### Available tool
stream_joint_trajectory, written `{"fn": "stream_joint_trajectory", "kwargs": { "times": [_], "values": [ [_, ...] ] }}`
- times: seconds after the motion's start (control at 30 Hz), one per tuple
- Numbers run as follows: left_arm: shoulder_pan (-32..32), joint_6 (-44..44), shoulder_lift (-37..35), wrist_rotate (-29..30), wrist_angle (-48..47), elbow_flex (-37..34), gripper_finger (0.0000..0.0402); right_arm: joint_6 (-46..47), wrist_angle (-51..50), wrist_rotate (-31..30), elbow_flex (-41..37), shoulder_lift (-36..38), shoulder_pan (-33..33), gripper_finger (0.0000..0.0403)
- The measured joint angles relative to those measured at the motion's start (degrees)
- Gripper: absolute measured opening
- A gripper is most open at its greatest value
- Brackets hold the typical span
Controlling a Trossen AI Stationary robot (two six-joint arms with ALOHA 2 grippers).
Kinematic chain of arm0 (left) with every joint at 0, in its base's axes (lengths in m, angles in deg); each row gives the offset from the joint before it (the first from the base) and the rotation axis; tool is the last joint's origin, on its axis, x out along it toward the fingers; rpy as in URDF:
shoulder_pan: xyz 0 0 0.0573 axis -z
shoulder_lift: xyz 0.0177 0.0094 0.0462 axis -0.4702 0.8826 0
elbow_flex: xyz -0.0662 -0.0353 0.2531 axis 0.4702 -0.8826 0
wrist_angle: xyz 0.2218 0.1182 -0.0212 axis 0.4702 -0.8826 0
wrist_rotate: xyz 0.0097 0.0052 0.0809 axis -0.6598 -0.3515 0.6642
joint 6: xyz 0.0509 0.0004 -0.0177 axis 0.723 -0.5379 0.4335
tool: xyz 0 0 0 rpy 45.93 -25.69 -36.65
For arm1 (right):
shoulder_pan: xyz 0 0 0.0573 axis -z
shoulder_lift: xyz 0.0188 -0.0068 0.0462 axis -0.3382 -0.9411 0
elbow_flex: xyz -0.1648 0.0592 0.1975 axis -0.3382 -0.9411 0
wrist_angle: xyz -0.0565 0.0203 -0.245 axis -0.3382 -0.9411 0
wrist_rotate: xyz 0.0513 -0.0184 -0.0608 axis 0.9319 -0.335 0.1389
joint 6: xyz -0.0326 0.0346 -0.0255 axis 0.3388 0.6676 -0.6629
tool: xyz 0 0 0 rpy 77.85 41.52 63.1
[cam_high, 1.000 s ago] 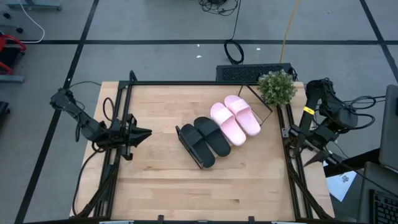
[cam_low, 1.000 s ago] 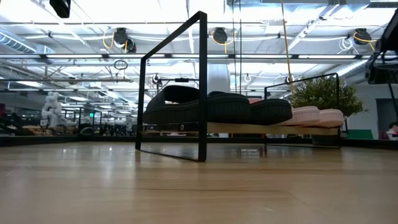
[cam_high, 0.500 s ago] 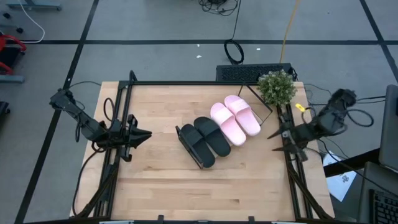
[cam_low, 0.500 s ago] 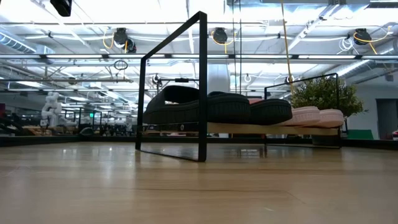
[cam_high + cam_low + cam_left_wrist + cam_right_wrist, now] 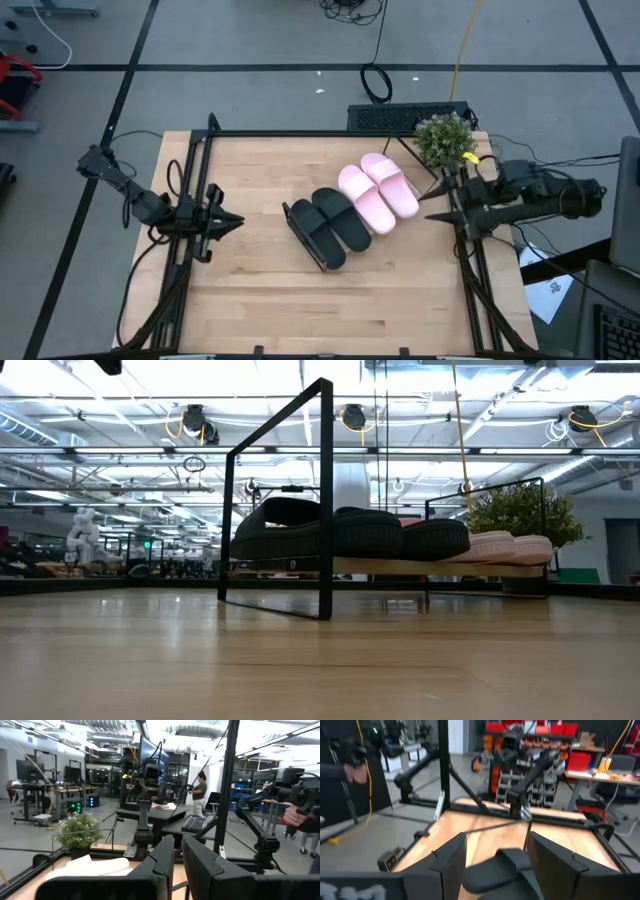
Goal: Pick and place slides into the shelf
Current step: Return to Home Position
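Note:
Two black slides (image 5: 327, 226) and two pink slides (image 5: 378, 192) sit side by side, soles down, on the shelf (image 5: 291, 217), which stands slanted at the table's middle. The low view shows the black slides (image 5: 350, 532) and pink slides (image 5: 505, 546) on the shelf's board (image 5: 440, 567). My left gripper (image 5: 238, 218) is shut at the table's left edge, pointing at the shelf. My right gripper (image 5: 425, 196) is open just right of the pink slides and touches nothing. In its wrist view a black slide (image 5: 495, 867) shows between the fingers.
A small potted plant (image 5: 445, 140) stands at the table's far right corner, close behind my right arm. A black keyboard (image 5: 405, 117) lies beyond the far edge. Bare tabletop (image 5: 300, 300) lies near of the shelf. People show in the room beyond.
My right arm has swung in from the table's right edge and stretched toward the table's left; its gripper now points level at the pink slides. The slides and the shelf have stayed where they were.

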Motion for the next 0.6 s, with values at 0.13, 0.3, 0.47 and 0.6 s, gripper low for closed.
{"fn": "stream_joint_trajectory", "kwargs": {
  "times": [0.13, 0.3, 0.47, 0.6],
  "values": [
    [-5.84, -3.5, 0.15, -6.26, -0.19, -0.4, 0.0047, 0.08, -0.38, 2.25, 0.02, 2.56, 3.16, 0.0196],
    [-13.55, -6.22, 0.35, -18.22, 3.39, -5.34, 0.0047, 0.09, -2.07, 2.3, 0.02, 5.61, 3.81, 0.0196],
    [-15.63, -5.57, -3.37, -20.73, 4.64, -10.44, 0.0047, 1.38, -7.69, 2.24, -0.02, 9.64, 3.81, 0.0196],
    [-14.95, -1.87, -11.45, -20.61, 5.16, -14.72, 0.0047, 2.6, -5.03, 1.89, -3.54, 15.19, 3.81, 0.0196]
  ]
}}
